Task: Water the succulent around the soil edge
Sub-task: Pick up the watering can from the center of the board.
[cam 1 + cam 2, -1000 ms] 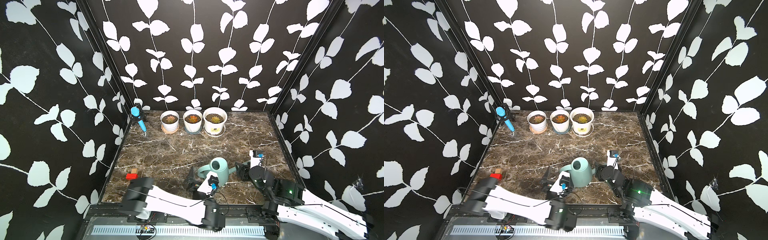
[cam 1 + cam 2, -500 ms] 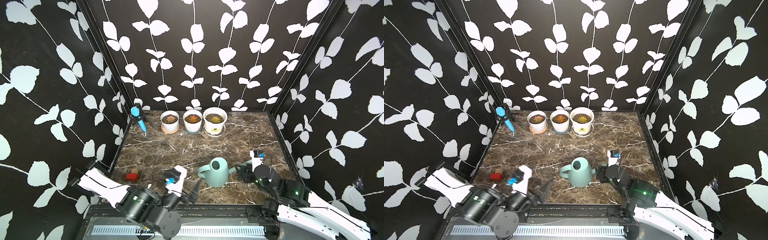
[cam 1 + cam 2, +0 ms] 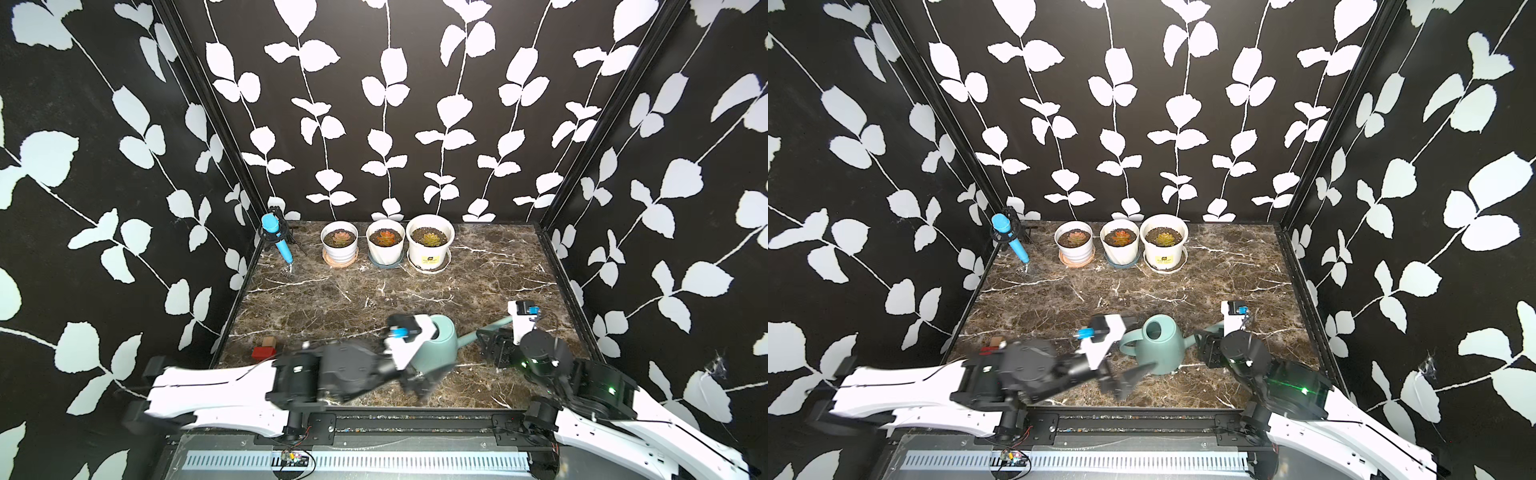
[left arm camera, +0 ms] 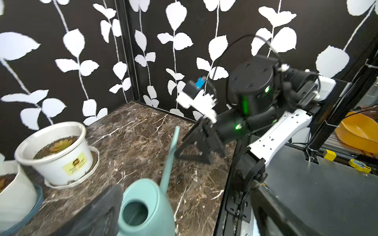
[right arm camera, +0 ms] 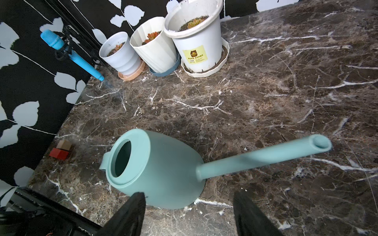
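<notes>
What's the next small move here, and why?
Probably ease the left gripper onto the handle of the watering can and close it. The can stands unheld; its handle faces that arm, and the gripper hangs open close to it. The right gripper is open near the spout.

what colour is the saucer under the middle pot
Slate blue saucer; clearest in the right wrist view.

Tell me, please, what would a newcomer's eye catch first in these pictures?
A pale green watering can stands near the front of the marble table, with the open left gripper and the open right gripper close on either side. Three white pots stand in a row at the back, and a blue microphone leans in the back corner.
</notes>
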Robot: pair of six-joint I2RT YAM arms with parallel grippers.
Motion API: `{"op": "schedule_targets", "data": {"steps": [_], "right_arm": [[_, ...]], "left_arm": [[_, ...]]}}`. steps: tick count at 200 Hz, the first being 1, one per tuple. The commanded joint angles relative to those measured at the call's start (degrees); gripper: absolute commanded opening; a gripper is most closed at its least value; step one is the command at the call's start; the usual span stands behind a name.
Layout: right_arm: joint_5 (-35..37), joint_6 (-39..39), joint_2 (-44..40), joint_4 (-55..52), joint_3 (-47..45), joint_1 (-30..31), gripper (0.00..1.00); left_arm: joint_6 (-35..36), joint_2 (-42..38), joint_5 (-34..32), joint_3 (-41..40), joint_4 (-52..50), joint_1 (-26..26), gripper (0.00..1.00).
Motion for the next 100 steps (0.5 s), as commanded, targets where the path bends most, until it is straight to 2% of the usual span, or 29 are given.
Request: {"op": "schedule_targets", "data": {"steps": [1, 22, 48, 75, 100], "right_arm": [[2.5, -0.1, -1.5, -2.7, 1.9, -0.2, 0.71], [2.5, -0.9, -1.1, -3.2, 2.3, -0.2, 0.71], [2.4, -0.8, -0.4, -3.5, 2.2, -0.2, 0.70], [2.7, -0.5, -0.6, -2.6, 1.5, -0.1, 0.70], [2.8, 0.2, -0.6, -2.6, 1.4, -0.2, 0.69]], "left_arm": [[-2.7, -9.1, 1.3, -7.1, -5.3, 2.2, 0.98], [-6.9, -14.5, 2.4, -12.2, -14.0, 4.9, 0.98], [-11.0, -16.2, 0.5, -19.5, -16.0, 5.4, 0.95], [-12.4, -14.9, -3.3, -28.8, -8.6, 5.4, 0.93], [-10.2, -16.9, -6.5, -35.7, 0.8, 5.4, 0.94]]}}
